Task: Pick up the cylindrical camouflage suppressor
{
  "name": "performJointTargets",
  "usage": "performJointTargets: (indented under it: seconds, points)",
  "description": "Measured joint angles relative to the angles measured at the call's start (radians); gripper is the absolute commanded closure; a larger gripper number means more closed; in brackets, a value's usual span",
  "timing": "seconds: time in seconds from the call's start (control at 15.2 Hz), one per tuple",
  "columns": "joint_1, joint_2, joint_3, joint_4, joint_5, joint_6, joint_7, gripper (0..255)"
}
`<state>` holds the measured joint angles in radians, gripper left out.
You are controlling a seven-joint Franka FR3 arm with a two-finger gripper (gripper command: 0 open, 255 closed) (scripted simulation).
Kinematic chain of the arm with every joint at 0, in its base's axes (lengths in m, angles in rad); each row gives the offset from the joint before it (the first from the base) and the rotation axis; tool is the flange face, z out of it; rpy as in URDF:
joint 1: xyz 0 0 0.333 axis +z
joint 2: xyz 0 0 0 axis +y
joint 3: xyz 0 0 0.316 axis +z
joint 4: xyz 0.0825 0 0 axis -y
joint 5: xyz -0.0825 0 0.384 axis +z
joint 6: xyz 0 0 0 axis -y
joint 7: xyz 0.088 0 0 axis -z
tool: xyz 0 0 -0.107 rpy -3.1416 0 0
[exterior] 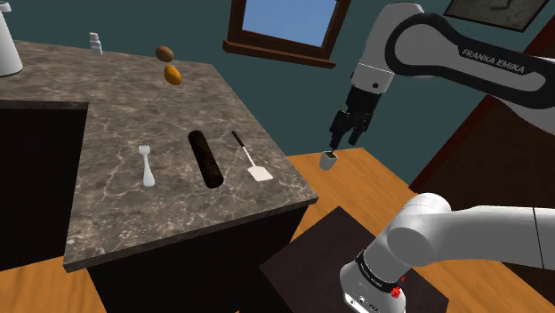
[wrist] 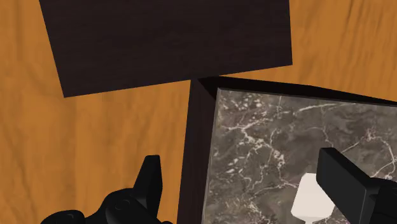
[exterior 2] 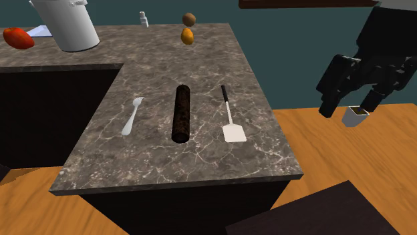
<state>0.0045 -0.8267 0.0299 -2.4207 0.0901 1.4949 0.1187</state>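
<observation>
Dark brown mottled suppressor point(exterior: 205, 158) lies flat on the counter point(exterior: 107, 116); hand point(exterior: 344, 141) spread.

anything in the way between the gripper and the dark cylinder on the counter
Only the spatula, lying flat on the counter between the gripper and the suppressor; a descent from above should clear it.

White Franka arm point(exterior: 427, 44) with dark joints, "FRANKA EMIKA" lettering, all-black end effector point(exterior: 344, 140).
</observation>
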Motion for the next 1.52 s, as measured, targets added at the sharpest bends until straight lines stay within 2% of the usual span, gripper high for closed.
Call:
performJointTargets:
  seconds: [0.13, 0.53, 0.86, 1.12, 1.52]
  points:
    - [0.002, 0.012, 0.008, 0.001, 0.004, 0.013, 0.006, 0]
    - [0.026, 0.155, 0.107, 0.040, 0.048, 0.143, 0.096, 0]
    - [0.037, 0.320, 0.195, 0.107, 0.059, 0.264, 0.180, 0]
    - [0.041, 0.465, 0.263, 0.185, 0.041, 0.346, 0.258, 0]
    - [0.044, 0.687, 0.340, 0.343, -0.037, 0.421, 0.375, 0]
